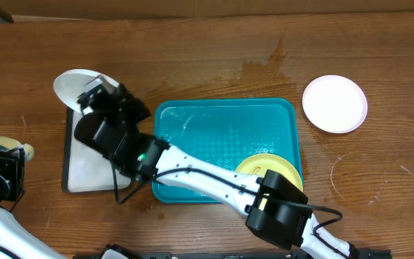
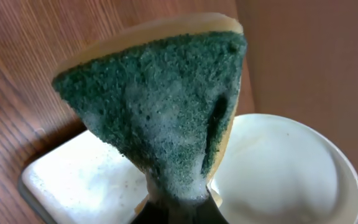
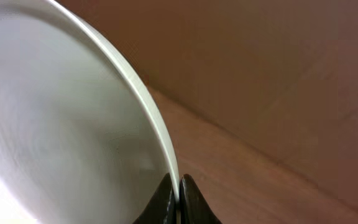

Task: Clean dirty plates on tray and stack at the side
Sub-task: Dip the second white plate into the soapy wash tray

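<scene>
White plate (image 1: 74,83) held up by the rim at the far end of the black-rimmed tray (image 1: 85,169), left of the turquoise tray (image 1: 225,144); looks tilted in the overhead, can't tell if its low edge touches the small tray. Right gripper (image 3: 179,198) clamped on that rim, the two dark fingertips pinching the edge with only the plate's thickness between them; plate face in the right wrist view is clean-looking white, no smear readable. Yellow-green plate (image 1: 268,165) lies flat in the near right corner of the turquoise tray, partly covered by the right arm (image 1: 207,176), which reaches diagonally across the tray from the near right to the far left. Rest of the turquoise tray floor is bare and looks wet. Second white plate (image 1: 334,103) sits on the table (image 1: 192,50) just right of the tray, apart from the other plates. Left gripper (image 1: 2,162) is at the near left table edge, closed on a sponge (image 2: 160,106), pinched at its lower end so it fans out above the jaws: green scrub face with white foam, yellow backing. Left wrist view looks past the sponge to the held plate and the small tray's white surface. Wet patch (image 1: 264,68) on the wood just beyond the turquoise tray.
</scene>
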### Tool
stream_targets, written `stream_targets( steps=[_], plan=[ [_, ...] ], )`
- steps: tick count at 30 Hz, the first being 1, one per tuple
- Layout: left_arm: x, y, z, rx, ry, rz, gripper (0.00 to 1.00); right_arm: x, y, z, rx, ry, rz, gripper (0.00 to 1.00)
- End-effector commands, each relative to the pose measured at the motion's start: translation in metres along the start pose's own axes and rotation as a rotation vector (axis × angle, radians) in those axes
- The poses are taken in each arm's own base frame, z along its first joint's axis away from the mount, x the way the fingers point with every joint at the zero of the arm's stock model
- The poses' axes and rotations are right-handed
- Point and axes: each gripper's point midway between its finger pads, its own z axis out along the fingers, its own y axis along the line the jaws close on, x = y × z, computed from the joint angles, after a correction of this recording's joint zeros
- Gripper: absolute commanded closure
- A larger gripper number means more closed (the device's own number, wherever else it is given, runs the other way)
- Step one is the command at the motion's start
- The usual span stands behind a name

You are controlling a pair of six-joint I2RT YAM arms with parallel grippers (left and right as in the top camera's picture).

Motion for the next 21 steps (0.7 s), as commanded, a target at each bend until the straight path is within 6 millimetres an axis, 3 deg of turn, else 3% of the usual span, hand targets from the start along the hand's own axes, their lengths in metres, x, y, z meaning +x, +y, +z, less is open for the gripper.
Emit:
stream_targets(
  steps=[1, 6, 15, 17, 21],
  plan=[
    [-0.005, -0.008, -0.008, 0.000, -0.031, 0.010, 0.96, -0.019, -0.011, -0.013, 0.077, -0.042, -0.098, 0.96],
    [-0.003, -0.007, -0.008, -0.003, -0.026, 0.006, 0.96, -0.031, -0.012, -0.018, 0.099, -0.080, -0.083, 0.96],
    [0.000, -0.010, -0.007, 0.002, -0.015, 0.013, 0.96, -0.034, -0.008, -0.023, 0.097, -0.091, -0.105, 0.96],
    [0.002, -0.012, -0.005, 0.005, -0.008, 0.021, 0.96, -0.035, -0.008, -0.023, 0.094, -0.096, -0.042, 0.96],
    [0.003, -0.012, -0.005, 0.006, -0.005, 0.023, 0.96, -0.016, -0.003, -0.011, 0.022, -0.037, 0.085, 0.96]
  ],
)
